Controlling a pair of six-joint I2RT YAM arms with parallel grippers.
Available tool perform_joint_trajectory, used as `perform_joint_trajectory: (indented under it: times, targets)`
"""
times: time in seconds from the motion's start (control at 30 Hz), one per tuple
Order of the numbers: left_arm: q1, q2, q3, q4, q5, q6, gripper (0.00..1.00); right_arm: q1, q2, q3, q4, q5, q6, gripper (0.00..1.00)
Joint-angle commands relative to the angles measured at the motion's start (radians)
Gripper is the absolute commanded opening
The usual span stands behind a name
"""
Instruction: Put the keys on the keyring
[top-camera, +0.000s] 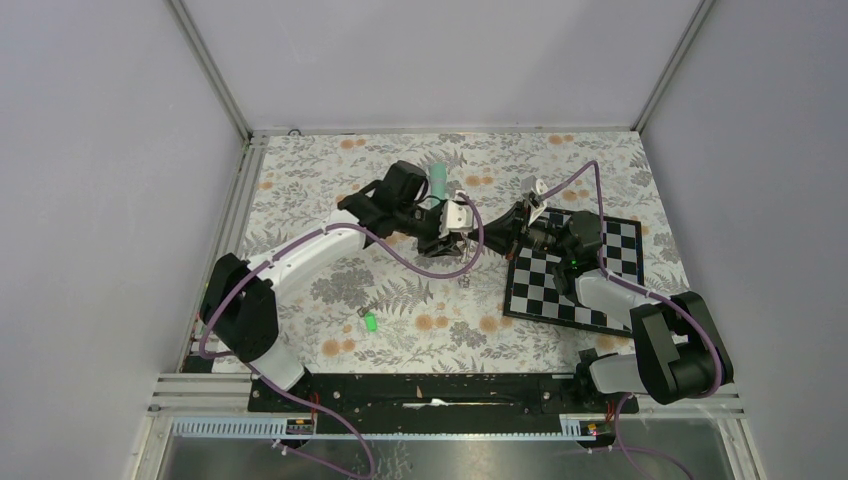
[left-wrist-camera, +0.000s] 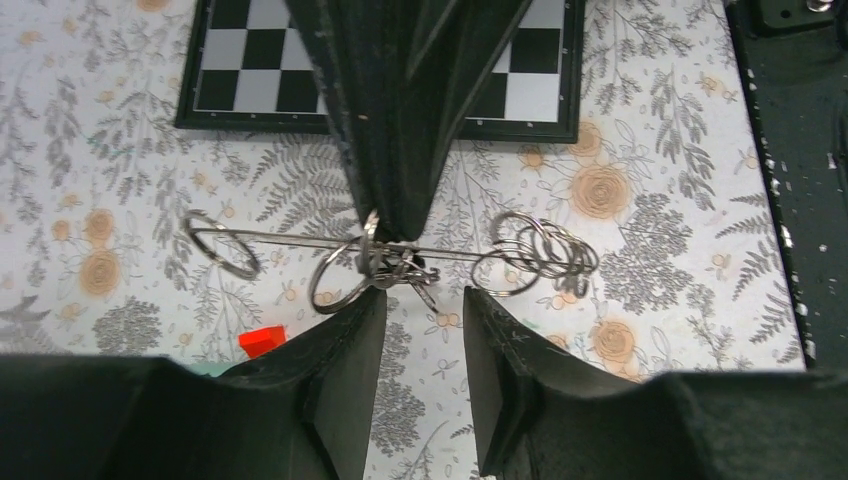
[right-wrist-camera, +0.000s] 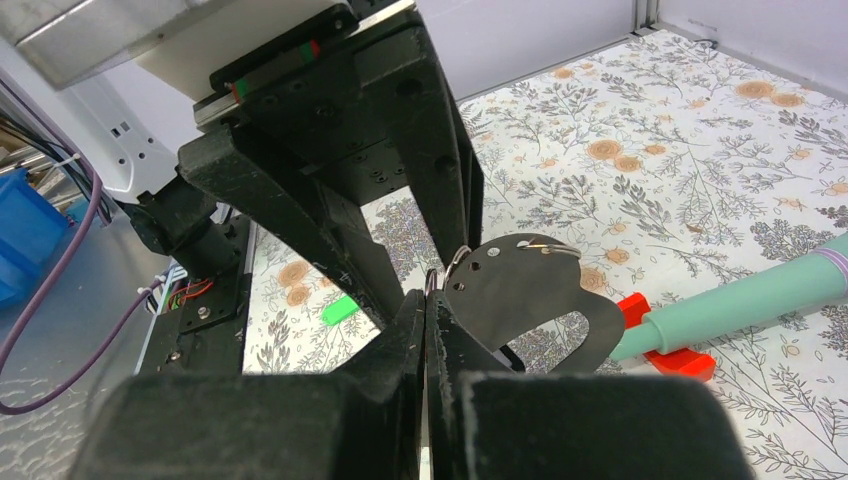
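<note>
My right gripper (right-wrist-camera: 430, 292) is shut on a thin metal ring of the keyring (right-wrist-camera: 530, 295), a flat grey-brown strap that hangs in the air beside its fingers. In the left wrist view the strap's split rings (left-wrist-camera: 385, 262) bunch under the right gripper's shut fingers (left-wrist-camera: 395, 150). My left gripper (left-wrist-camera: 425, 298) is open just below them, with nothing between its fingers and its left fingertip touching the rings. The green-headed key (top-camera: 370, 322) lies on the cloth, away from both grippers; it also shows as the green key (right-wrist-camera: 340, 309). The small metal piece (top-camera: 464, 282) below the grippers is the keyring's hanging rings.
A teal stick (right-wrist-camera: 745, 297) on a red base (right-wrist-camera: 668, 352) lies behind the grippers; the teal stick (top-camera: 438, 183) sits beside the left wrist. A checkerboard (top-camera: 620, 255) lies under the right arm. White walls enclose the floral cloth (top-camera: 330, 175).
</note>
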Motion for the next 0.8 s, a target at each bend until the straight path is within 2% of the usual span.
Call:
perform_joint_trajectory:
  times: [0.0, 0.47, 0.63, 0.77]
  targets:
    - [0.019, -0.048, -0.029, 0.115, 0.011, -0.013, 0.42, -0.005, -0.009, 0.025, 0.043, -0.021, -0.008, 0.0]
    - [0.018, -0.012, -0.037, 0.129, 0.118, -0.013, 0.53, -0.006, 0.0, 0.029, 0.027, -0.022, -0.017, 0.0]
    - [0.017, -0.004, -0.052, 0.147, 0.152, -0.033, 0.53, -0.006, -0.001, 0.03, 0.025, -0.021, -0.019, 0.0]
    - [0.017, -0.001, -0.067, 0.161, 0.164, -0.05, 0.47, -0.006, -0.004, 0.029, 0.022, -0.021, -0.021, 0.0]
